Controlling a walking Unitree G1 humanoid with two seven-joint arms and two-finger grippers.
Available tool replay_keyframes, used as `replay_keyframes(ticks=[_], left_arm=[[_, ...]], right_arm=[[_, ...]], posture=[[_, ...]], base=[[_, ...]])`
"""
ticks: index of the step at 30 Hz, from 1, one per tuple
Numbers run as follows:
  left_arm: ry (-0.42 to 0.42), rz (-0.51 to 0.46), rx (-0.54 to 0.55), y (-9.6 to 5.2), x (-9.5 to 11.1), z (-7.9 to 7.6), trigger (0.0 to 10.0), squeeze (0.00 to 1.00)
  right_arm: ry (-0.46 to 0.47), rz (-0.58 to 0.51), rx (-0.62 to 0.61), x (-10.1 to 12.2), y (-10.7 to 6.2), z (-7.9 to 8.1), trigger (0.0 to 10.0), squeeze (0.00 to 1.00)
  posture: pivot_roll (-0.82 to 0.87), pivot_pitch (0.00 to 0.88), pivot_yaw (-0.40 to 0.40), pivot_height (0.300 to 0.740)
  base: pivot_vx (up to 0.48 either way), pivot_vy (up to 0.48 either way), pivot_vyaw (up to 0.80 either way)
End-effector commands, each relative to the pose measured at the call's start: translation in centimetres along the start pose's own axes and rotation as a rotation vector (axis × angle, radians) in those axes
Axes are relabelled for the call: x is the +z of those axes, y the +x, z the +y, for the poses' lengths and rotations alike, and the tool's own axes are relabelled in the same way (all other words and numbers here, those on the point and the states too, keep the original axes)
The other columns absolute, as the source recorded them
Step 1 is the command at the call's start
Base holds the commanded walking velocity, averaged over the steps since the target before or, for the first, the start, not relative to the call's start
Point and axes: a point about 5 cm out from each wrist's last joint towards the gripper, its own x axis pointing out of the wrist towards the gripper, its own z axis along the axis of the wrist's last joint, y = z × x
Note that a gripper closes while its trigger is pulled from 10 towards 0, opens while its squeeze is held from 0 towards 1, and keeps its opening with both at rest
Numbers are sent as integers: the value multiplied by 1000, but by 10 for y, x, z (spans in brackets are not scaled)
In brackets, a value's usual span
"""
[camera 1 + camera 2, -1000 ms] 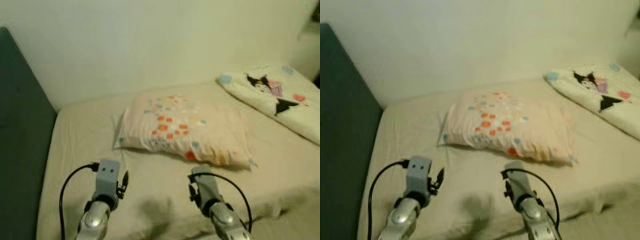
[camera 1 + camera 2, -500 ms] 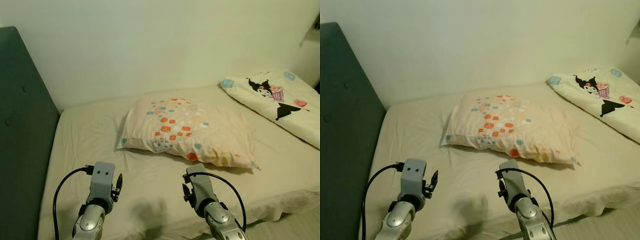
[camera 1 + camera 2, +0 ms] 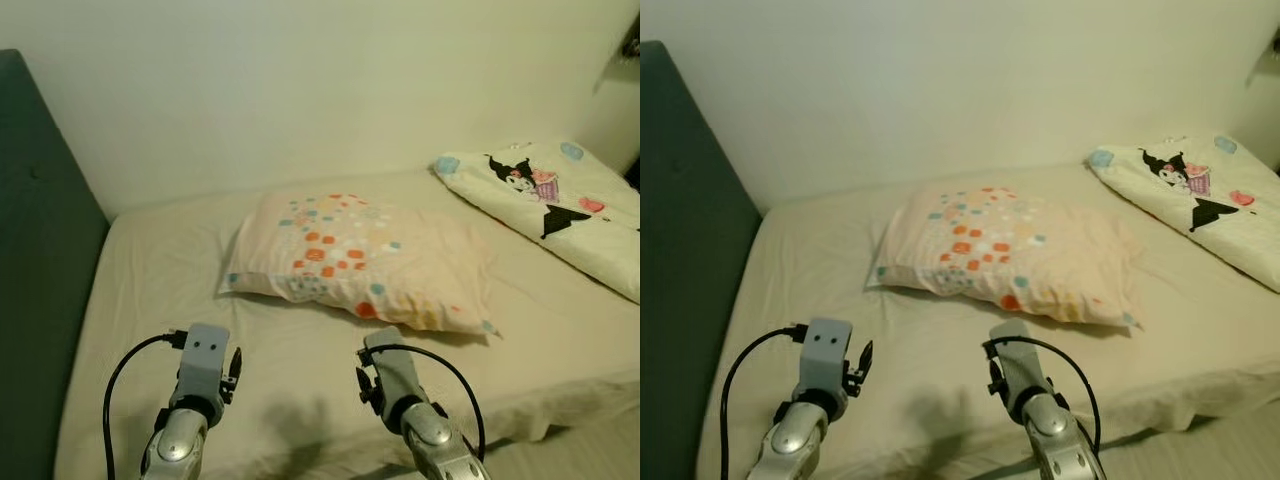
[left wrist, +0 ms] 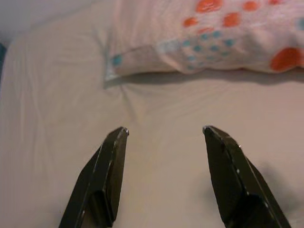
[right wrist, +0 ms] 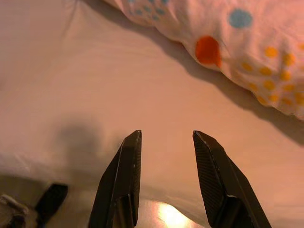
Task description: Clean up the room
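Dotted pillow [image 3: 360, 265] lying flat in the middle of the bed [image 3: 160, 290], long axis running across, left to right, and skewed a bit so the right end sits nearer the near edge (orange, blue and yellow spots on a pale pink case). Left corner pointing toward the dark headboard [image 3: 40, 260]. Second pillow [image 3: 555, 205], white with a black cartoon character print, off at the far right and angled on a diagonal, well apart from the dotted one.

Left gripper [image 4: 164, 130] hovering low over bare sheet just short of the pillow's left corner, fingers [image 4: 107, 171] spread wide, nothing between them. Right gripper [image 5: 164, 135] over the sheet near the bed's front edge, beside the pillow's near side, fingers [image 5: 213, 175] parted too and holding nothing. Neither touching the pillow.

Beige fitted sheet, lightly wrinkled, arm shadows on it. Plain pale wall [image 3: 330, 90] behind the bed. Strip of light floor [image 3: 590, 445] at lower right.
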Motion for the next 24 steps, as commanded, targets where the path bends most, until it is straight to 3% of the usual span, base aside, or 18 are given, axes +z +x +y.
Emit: replay_keyframes(ticks=[1,4,10,12,17,24], left_arm=[[3,21,0,-1,-4,1,10000,0],[1,24,4,-1,-5,2,10000,0],[6,26,6,-1,-5,2,10000,0],[40,53,8,-1,-8,2,10000,0],[37,68,5,-1,-9,2,10000,0],[15,79,-5,0,-10,3,10000,0]], right_arm=[[-17,-1,15,1,0,3,10000,0],[34,14,-18,-2,0,1,10000,0],[17,5,-27,-1,0,-2,10000,0],[16,5,-30,-1,0,-3,10000,0],[16,5,-30,-1,0,-4,10000,0],[19,-2,-25,0,0,-2,10000,0]], posture=[[-64,121,0,736],[-64,121,0,736],[-63,123,-2,736],[-63,123,-2,736],[-63,123,-2,736],[-63,123,-2,736]], base=[[0,-480,800],[0,-480,267],[0,-461,0],[0,0,0],[0,103,0],[0,458,0]])
